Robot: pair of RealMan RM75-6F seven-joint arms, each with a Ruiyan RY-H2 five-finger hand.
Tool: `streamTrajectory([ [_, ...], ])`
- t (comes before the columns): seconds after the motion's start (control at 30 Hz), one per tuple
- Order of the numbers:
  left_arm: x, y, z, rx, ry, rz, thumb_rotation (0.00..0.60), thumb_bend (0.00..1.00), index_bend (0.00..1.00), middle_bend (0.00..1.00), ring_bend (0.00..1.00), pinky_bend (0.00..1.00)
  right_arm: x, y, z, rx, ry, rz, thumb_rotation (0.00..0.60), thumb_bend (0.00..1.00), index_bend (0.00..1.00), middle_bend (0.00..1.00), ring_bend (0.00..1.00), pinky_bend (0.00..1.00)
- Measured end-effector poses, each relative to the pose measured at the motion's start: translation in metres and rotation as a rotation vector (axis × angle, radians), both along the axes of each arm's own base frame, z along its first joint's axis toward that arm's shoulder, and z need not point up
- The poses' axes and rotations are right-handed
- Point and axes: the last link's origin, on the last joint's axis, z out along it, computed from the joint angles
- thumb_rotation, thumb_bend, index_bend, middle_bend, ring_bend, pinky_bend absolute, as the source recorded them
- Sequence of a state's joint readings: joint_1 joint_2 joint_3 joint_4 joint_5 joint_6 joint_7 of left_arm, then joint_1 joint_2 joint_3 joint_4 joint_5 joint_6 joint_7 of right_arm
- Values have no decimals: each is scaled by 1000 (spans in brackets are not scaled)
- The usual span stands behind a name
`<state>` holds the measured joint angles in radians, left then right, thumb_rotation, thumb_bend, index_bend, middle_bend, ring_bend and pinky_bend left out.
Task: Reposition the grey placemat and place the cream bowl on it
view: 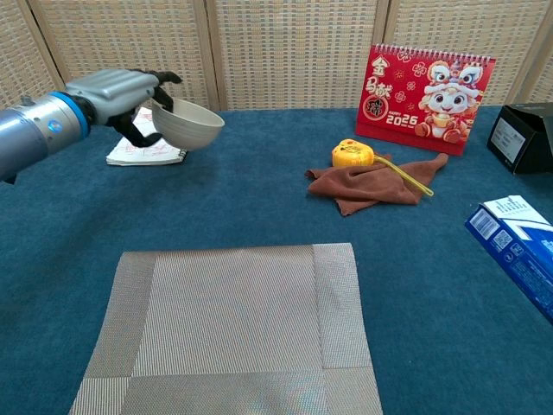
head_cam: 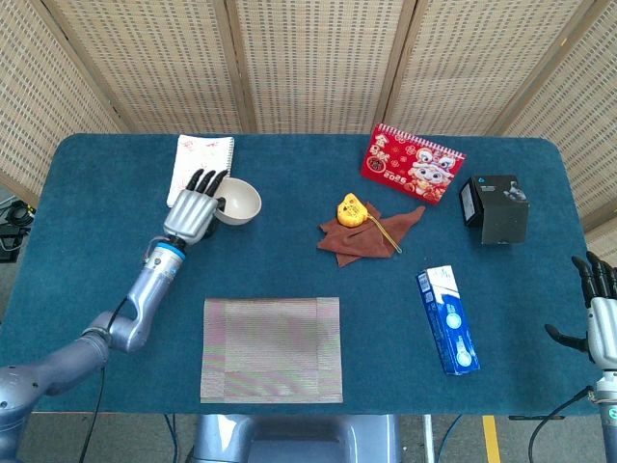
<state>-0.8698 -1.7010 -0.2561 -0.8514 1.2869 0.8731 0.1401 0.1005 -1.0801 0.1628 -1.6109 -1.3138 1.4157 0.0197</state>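
My left hand (head_cam: 195, 211) (view: 121, 92) grips the cream bowl (head_cam: 238, 202) (view: 187, 124) by its rim and holds it in the air, tilted, above the table's left side. The grey placemat (head_cam: 272, 348) (view: 232, 327) lies flat at the front middle of the blue table, well below and to the right of the bowl. My right hand (head_cam: 600, 313) hangs by the table's right front corner with its fingers spread and nothing in it; the chest view does not show it.
A spiral notebook (head_cam: 201, 170) (view: 145, 152) lies behind the bowl. A brown cloth (head_cam: 364, 232) (view: 371, 187) with a yellow toy (head_cam: 351, 209) sits mid-table. A red calendar (head_cam: 412, 163), a black box (head_cam: 496, 207) and a blue carton (head_cam: 447, 319) stand on the right.
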Motion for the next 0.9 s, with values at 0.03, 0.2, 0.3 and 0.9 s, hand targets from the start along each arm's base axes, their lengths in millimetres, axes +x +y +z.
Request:
streamTrajectory([
  [0.03, -5, 1, 9, 17, 2, 9, 600, 524, 732, 0, 0, 0, 1, 1, 0, 1, -1, 4, 600, 0, 119, 0, 0, 0],
  [0.2, -55, 0, 60, 115, 20, 112, 600, 525, 732, 0, 0, 0, 6, 4, -2, 10, -3, 24, 600, 0, 123, 0, 0, 0],
  [0.3, -92, -5, 83, 157, 9, 207, 600, 525, 730, 0, 0, 0, 9, 6, -3, 16, -1, 36, 600, 0, 125, 0, 0, 0],
  [0.9, -204, -30, 109, 180, -30, 503, 600, 47, 64, 0, 0, 0, 14, 5, -11, 32, 17, 48, 600, 0, 126, 0, 0, 0],
])
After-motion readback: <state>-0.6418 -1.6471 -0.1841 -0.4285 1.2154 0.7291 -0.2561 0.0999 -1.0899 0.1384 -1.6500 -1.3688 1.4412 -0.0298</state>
